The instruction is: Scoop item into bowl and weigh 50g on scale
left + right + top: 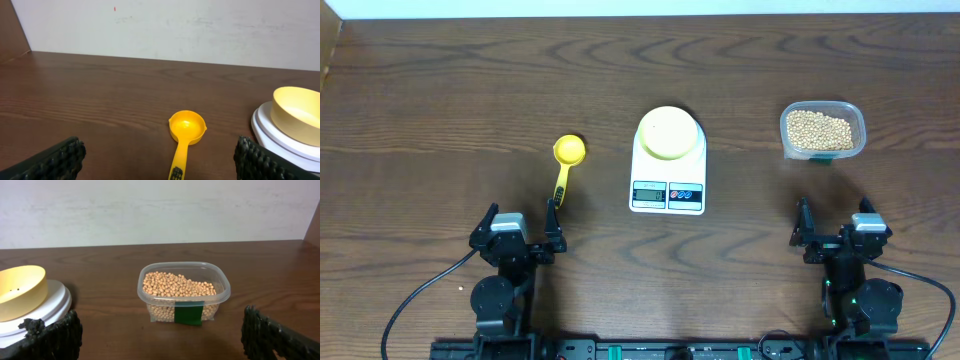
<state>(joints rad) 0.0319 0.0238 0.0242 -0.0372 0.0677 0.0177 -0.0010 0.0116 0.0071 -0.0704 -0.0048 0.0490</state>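
Note:
The tan beans (819, 129) fill a clear plastic tub (860, 130) at the back right; both also show in the right wrist view, beans (178, 285) and tub (224, 286). The pale yellow-green bowl (669, 132) stands empty on the white scale (668, 190) at the table's middle; it also shows in the left wrist view (298, 112) and the right wrist view (19, 290). A yellow scoop (567, 155) lies left of the scale, bowl end away from me (187, 126). My left gripper (520, 238) and right gripper (832, 232) are open and empty near the front edge.
The tub carries a green tape patch (189, 314) on its near wall. A pale wall (170, 30) rises behind the table's far edge. Cables trail from both grippers at the front.

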